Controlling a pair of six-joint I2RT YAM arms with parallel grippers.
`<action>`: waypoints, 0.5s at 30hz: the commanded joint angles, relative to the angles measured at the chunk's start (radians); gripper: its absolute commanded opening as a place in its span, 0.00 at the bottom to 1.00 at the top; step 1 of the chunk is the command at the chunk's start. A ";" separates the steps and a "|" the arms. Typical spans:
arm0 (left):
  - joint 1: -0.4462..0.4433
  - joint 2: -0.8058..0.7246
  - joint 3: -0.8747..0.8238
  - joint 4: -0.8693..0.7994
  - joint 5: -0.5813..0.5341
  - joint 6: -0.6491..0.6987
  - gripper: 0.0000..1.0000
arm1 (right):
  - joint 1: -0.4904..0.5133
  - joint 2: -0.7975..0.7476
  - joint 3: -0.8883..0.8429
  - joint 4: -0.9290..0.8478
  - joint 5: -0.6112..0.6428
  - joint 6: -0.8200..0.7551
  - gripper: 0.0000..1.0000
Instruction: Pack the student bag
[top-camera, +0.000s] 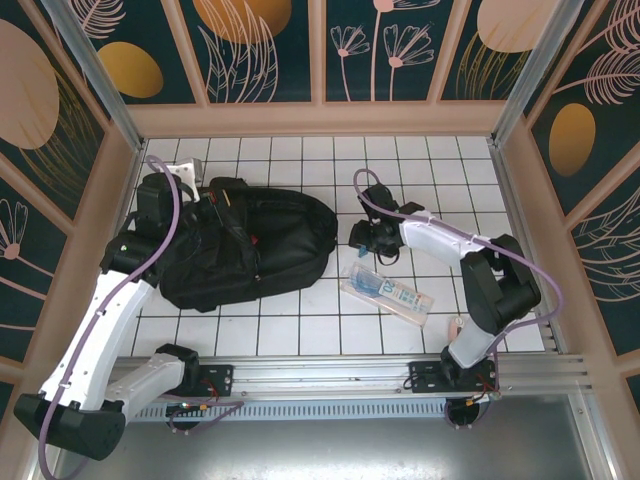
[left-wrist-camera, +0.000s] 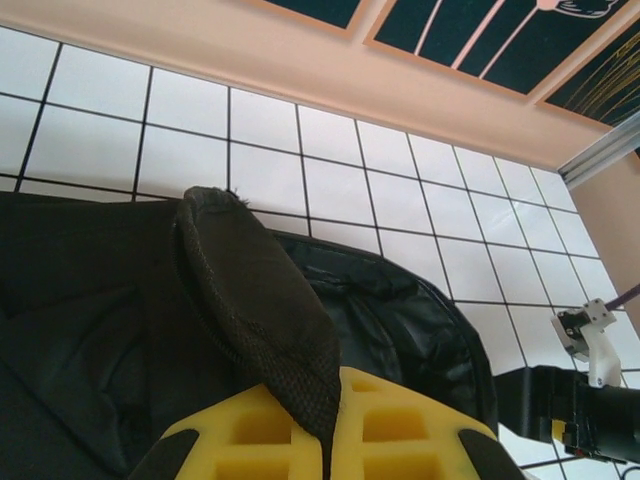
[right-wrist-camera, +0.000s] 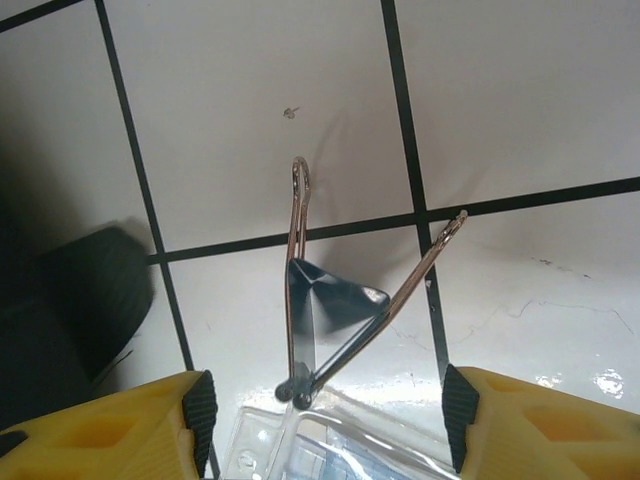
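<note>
A white tiled surface (top-camera: 300, 325) seen from overhead. The student bag (top-camera: 270, 240), black, lies flat left of centre. At the bag's left end, the left gripper (left-wrist-camera: 328, 435) is pressed together on a black mesh flap (left-wrist-camera: 260, 310), probably a shoulder strap. Just off the bag's right end, the right gripper (right-wrist-camera: 327, 405) stands spread on either side of a silver-handled binder clip (right-wrist-camera: 322, 300) lying loose beside a clear pouch (top-camera: 388, 293).

Only a large "20" can be read, on the clear packet. The clear flat packet (top-camera: 388, 293) on the tiled surface (top-camera: 300, 325) carries blue-green print, otherwise too small and blurred to make out. The student bag (top-camera: 270, 245) shows no legible label. The wall panels (top-camera: 265, 45) bear only painted leaves, flowers and discs.
</note>
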 joint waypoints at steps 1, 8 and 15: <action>0.010 -0.010 -0.021 0.065 0.052 0.009 0.00 | 0.002 0.036 0.031 0.007 0.017 -0.011 0.62; 0.009 0.002 -0.071 0.150 0.171 -0.026 0.00 | 0.002 0.098 0.064 0.012 0.045 -0.024 0.59; 0.009 0.002 -0.082 0.170 0.191 -0.025 0.00 | 0.001 0.150 0.104 -0.021 0.136 -0.054 0.59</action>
